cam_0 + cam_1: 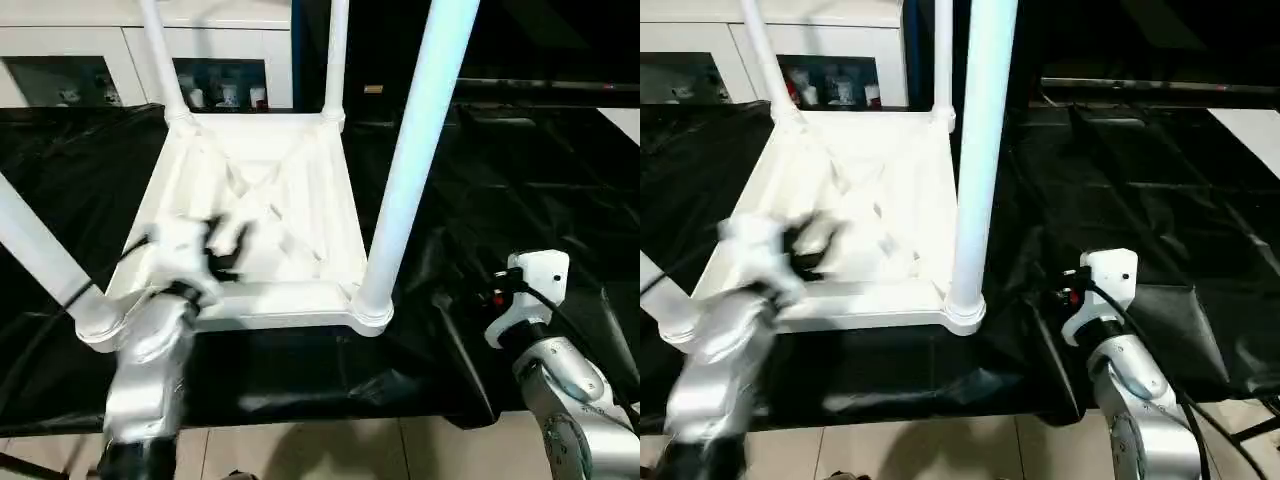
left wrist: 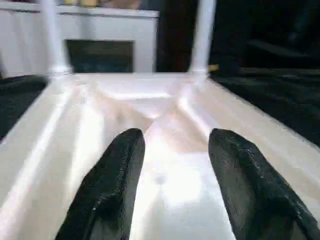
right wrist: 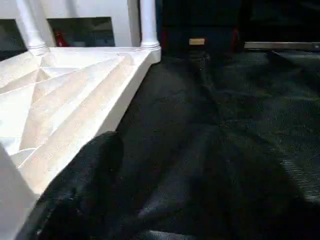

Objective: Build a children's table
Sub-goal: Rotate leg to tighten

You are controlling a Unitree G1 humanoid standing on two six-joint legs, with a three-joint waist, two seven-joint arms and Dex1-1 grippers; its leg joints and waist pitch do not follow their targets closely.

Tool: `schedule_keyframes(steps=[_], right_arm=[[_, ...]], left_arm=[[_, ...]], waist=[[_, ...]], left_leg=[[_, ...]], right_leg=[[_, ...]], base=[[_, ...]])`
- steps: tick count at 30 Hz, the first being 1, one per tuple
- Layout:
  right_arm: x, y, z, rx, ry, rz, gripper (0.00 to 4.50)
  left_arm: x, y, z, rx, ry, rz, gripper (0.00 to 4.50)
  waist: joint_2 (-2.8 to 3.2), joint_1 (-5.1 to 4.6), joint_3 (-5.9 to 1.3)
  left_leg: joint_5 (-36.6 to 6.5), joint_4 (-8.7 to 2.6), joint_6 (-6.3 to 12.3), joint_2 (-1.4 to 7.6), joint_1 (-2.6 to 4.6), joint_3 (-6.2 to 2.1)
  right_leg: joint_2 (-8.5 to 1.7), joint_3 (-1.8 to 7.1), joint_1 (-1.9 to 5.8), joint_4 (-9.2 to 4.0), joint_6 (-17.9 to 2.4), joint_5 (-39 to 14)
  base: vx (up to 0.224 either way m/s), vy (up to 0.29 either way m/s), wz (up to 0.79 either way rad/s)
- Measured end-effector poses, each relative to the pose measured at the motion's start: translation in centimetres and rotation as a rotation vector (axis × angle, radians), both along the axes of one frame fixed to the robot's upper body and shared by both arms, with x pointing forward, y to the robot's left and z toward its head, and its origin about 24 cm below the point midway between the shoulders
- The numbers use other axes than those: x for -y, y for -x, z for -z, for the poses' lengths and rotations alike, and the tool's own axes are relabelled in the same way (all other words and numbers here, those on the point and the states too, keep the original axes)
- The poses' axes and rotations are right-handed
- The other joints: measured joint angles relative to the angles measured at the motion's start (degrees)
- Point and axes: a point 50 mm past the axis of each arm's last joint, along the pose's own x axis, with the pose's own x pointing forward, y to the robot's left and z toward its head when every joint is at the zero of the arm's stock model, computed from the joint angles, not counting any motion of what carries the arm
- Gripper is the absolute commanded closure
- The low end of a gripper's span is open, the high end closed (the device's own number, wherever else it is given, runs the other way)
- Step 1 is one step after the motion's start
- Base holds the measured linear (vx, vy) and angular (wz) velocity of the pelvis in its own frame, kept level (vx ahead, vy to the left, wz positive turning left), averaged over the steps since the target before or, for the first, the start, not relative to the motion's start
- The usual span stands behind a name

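The white children's table top (image 1: 300,170) lies upside down on the black-draped work table, ribbed underside up. All four white legs stand upright in its corner sockets: near right (image 1: 412,170), near left (image 1: 40,250), far left (image 1: 160,55), far right (image 1: 337,55). My left gripper (image 2: 175,142) hovers open just above the ribbed underside near the front left, with nothing between its black fingers (image 2: 117,175). It also shows, blurred, as the left gripper (image 1: 225,255) in the left eye view. My right gripper (image 1: 510,288) hangs over the black cloth, right of the near right corner and apart from the table.
Black cloth (image 1: 520,180) covers the work table, creased and folded at the front right. A white cabinet (image 1: 120,45) with glass doors stands behind. The work table's front edge runs just ahead of my forearms, with tan floor (image 1: 330,450) below.
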Motion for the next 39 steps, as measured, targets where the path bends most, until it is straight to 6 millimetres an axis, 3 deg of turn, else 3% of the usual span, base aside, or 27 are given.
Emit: schedule_keyframes(steps=[6,13,14,16,18,22,26,35,39], right_arm=[[-0.8,0.4,0.2,-0.003,-0.038,-0.011,0.08],[-1.3,0.2,0.7,-0.033,-0.016,-0.057,0.0],[-1.5,0.1,0.9,-0.039,-0.019,-0.062,0.0],[-1.8,-0.3,1.1,-0.049,-0.013,-0.069,0.0],[-1.9,-0.3,1.2,-0.055,-0.008,-0.083,0.0],[-2.3,-0.3,1.3,-0.067,0.0,-0.121,0.0],[-2.0,-0.1,1.5,-0.08,0.013,-0.125,0.0],[-1.4,0.9,2.4,-0.136,0.009,-0.185,0.0],[-1.0,1.5,1.9,-0.132,-0.015,-0.263,0.0]], left_arm=[[0.2,1.1,0.1,-0.015,0.011,-0.069,1.22],[0.0,1.4,0.3,-0.025,-0.012,-0.101,0.66],[-0.2,1.4,0.3,-0.025,-0.024,-0.103,0.66],[-0.5,1.2,0.3,-0.03,-0.061,-0.102,0.66],[-0.6,1.2,0.3,-0.033,-0.074,-0.1,0.66],[-0.4,1.6,0.8,-0.06,-0.07,-0.099,0.66],[-0.3,2.9,1.5,-0.092,-0.076,-0.098,0.66],[-0.3,3.4,1.7,-0.109,-0.078,-0.076,0.66],[-1.1,4.1,1.3,-0.091,-0.116,-0.067,0.66]], waist=[[0.07,0.02,0.0],[0.29,-0.69,-0.06],[0.39,-0.78,-0.08],[1.29,-1.08,-0.16],[1.77,-1.13,-0.34],[1.57,-1.0,-0.38],[0.95,-0.87,-0.42],[0.95,-0.45,-0.49],[1.05,-0.38,-0.52]], left_leg=[[0.0,0.08,0.0,-0.02,-0.01,-0.02],[0.01,0.23,0.0,-0.02,-0.01,-0.04],[0.01,0.24,0.0,-0.02,-0.02,-0.08],[0.0,0.31,0.01,-0.05,-0.06,-0.17],[-0.01,0.3,0.02,-0.09,-0.05,-0.16],[0.01,0.3,0.01,0.0,-0.05,-0.23],[0.01,0.31,0.02,0.0,-0.08,-0.22],[0.01,0.45,0.02,-0.02,-0.05,-0.23],[0.01,0.45,0.02,0.0,-0.05,-0.27]], right_leg=[[0.01,0.09,0.04,-0.03,0.19,0.11],[0.02,0.15,0.07,-0.02,0.33,0.21],[0.05,0.14,0.07,-0.02,0.33,0.22],[0.08,0.18,0.14,-0.13,0.31,0.3],[0.04,0.19,0.14,-0.13,0.31,0.35],[0.13,0.15,0.13,-0.06,0.31,0.34],[0.12,0.14,0.13,-0.08,0.32,0.34],[0.1,0.19,0.21,-0.1,0.35,0.33],[0.13,0.15,0.2,-0.07,0.35,0.34]], base=[[0.0,0.0,0.0],[0.0,0.0,0.0],[0.0,0.0,0.0],[0.0,0.0,0.0],[0.0,0.0,0.0],[0.0,0.0,0.0],[0.0,0.0,0.0],[0.0,0.0,0.0],[0.0,0.0,0.0]])
